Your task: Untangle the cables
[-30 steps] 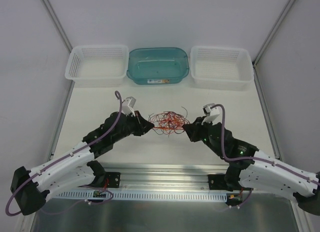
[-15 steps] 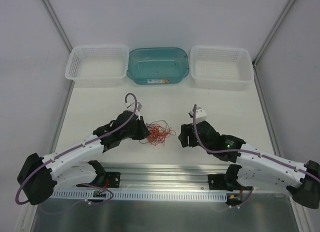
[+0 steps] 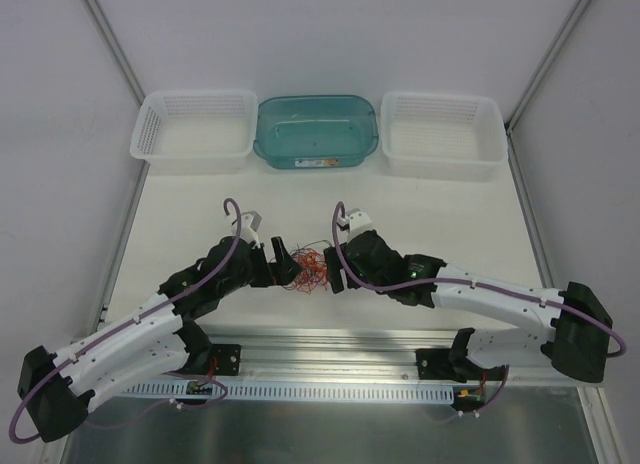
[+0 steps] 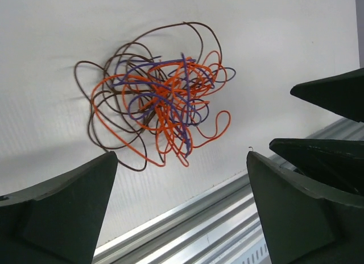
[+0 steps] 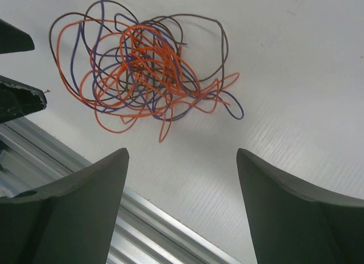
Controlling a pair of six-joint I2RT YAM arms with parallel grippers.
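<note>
**Position of the work.** The cables lie in one knotted heap on the white worktop, near its front edge and just beyond the metal rail. Orange, brown and purple strands loop through one another. No strand lies apart from the heap.

**Grippers.** The left gripper and the right gripper stand close on either side of the heap, facing each other. In each wrist view the fingers are spread wide with nothing between them. The heap lies on the worktop ahead of the fingertips, untouched.

**Surroundings.** Two white baskets and a teal tub stand at the far edge, well apart from the heap.

**Step in hand.** By the look of it, both arms are lining up for a grasp. The untangling itself appears barely begun.

**Next move.** Each gripper would need to settle on a single outer loop on its own side; the wide brown loops at the rim look easiest to reach. The fingers should then come down around it, close, and draw apart gently. Catching several strands at once would likely tighten the knot, and wire this thin may slip out.
</note>
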